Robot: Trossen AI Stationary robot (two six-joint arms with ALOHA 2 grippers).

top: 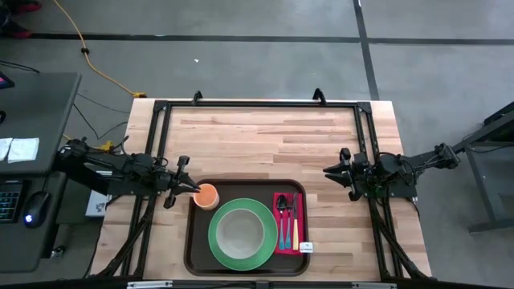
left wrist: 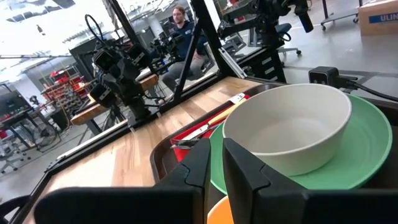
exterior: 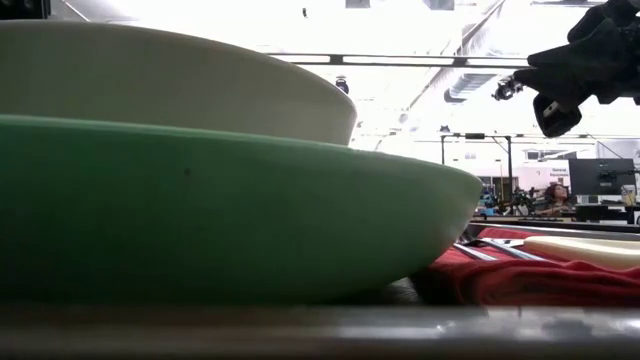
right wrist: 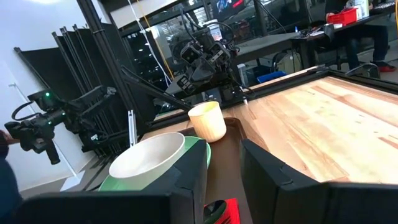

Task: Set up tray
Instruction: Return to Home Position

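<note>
- The tray (top: 191, 241) sits at the table's (top: 257, 136) near edge, long axis along it.
- The left gripper (top: 195, 188), jaws nearly closed and empty, hangs at its far-left corner.
- The right gripper (top: 327, 170), jaws slightly apart, stands beyond its far-right corner.

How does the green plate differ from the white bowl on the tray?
The green plate is wider and shallow, while the white bowl is narrower and deeper. The plate is green and the bowl is white. The plate lies directly on the tray, while the bowl sits on the plate, near its middle. Both are round and upright.
</note>
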